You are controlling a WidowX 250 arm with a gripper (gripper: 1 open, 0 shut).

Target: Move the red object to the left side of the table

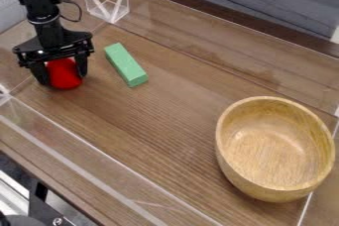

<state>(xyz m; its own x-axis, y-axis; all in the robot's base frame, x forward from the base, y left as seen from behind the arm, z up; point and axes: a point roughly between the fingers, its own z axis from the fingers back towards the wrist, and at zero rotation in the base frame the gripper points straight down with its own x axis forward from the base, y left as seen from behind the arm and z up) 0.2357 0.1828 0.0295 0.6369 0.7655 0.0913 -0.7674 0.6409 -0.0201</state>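
Note:
The red object (61,74), a small round toy fruit, rests on the brown wood-grain table (172,101) near its left end. My black gripper (55,59) points straight down over it, closed on the fruit, with one finger on each side of it. The arm rises behind toward the upper left corner.
A green rectangular block (126,63) lies just right of the gripper. A large wooden bowl (276,148) stands at the lower right. Low clear acrylic walls (79,161) edge the tabletop, with a clear bracket (109,7) at the back left.

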